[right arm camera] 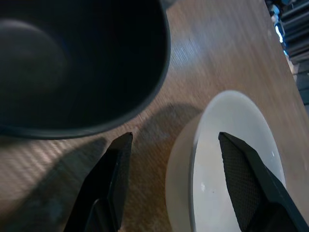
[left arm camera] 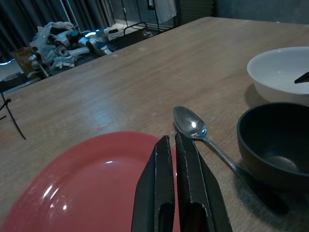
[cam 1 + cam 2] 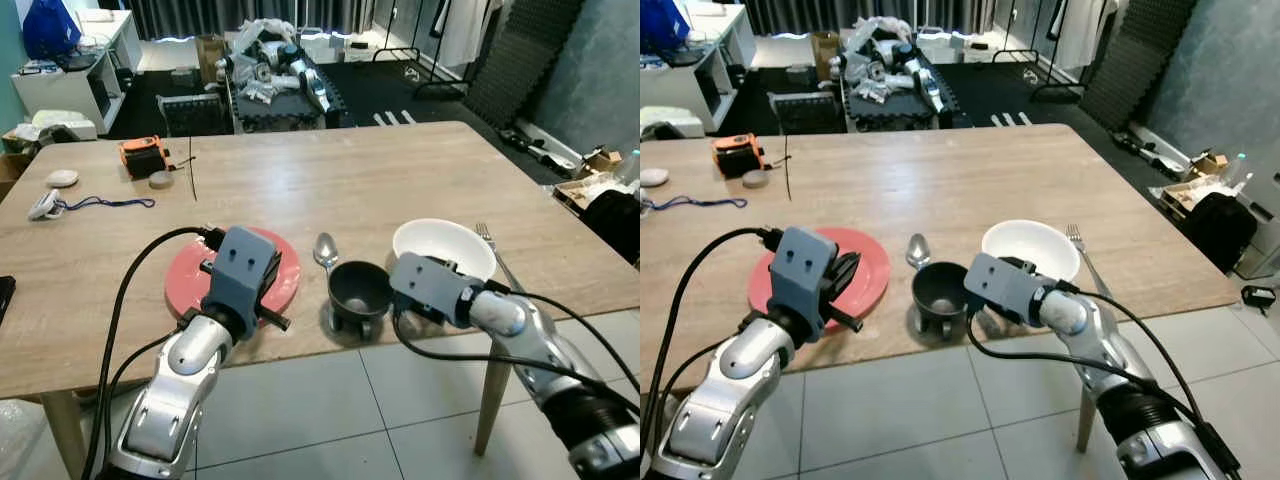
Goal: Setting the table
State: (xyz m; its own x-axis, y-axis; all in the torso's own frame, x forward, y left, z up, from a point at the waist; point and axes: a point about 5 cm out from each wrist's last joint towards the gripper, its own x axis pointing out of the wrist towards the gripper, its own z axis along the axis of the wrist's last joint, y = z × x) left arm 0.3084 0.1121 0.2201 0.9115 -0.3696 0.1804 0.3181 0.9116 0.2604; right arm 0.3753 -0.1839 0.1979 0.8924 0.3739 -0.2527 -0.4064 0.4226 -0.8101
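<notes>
I have the wooden desk (image 3: pixel 330 180) in front of me, and I take the white bowl (image 3: pixel 444 247) near its front edge as my landmark. Largest of the setting is the red plate (image 3: pixel 283 270), well to the left of the white bowl; it looks glossy and shallow, probably slippery and breakable, so I would take it by the rim. My left gripper (image 2: pixel 176 162) hovers over the plate's near part with its fingers pressed almost together, holding nothing. The white bowl itself is smooth, deep-sided and, I judge, fragile and fairly light; its rim is the place to pinch. My right gripper (image 1: pixel 174 164) stands spread wide at that rim, one finger over the bowl's inside and the other outside its wall, not yet closed on it. Just left of the white bowl, nearly touching, sits the black cup (image 3: pixel 358 288), matte, smaller, likely stiff and easy to grip by its lip. Beyond that black cup lies the spoon (image 3: pixel 325 250), shiny, thin and flat, awkward to lift. A fork (image 3: pixel 487 238) lies just right of the white bowl.
</notes>
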